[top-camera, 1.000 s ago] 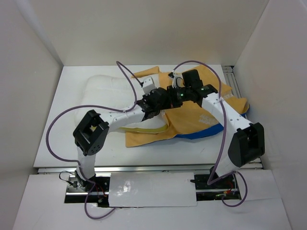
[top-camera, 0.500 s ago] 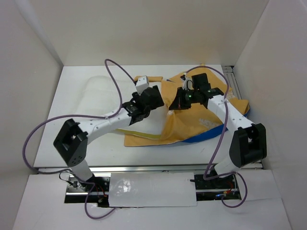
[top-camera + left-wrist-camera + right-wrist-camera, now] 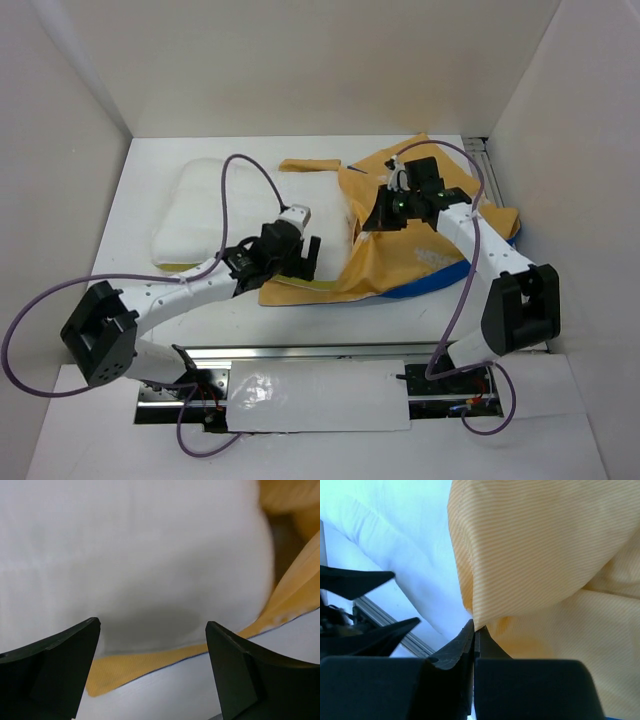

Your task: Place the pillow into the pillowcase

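Observation:
The white pillow lies at the left of the table. Its right end rests on the pillowcase's orange-yellow lower layer at the opening. The pillowcase spreads centre-right, orange-yellow side up, with a blue edge showing. My left gripper hovers open at the pillow's near edge, with nothing between its fingers. My right gripper is shut on the pillowcase's upper edge and holds it raised over the pillow.
White walls close in the table on the left, back and right. A metal rail runs along the near edge. A loose orange flap lies at the back centre. Purple cables loop over both arms.
My left gripper opened, let go and drew back toward the near left, uncovering the pillow. My right gripper, still shut on the pillowcase edge, shifted slightly right.

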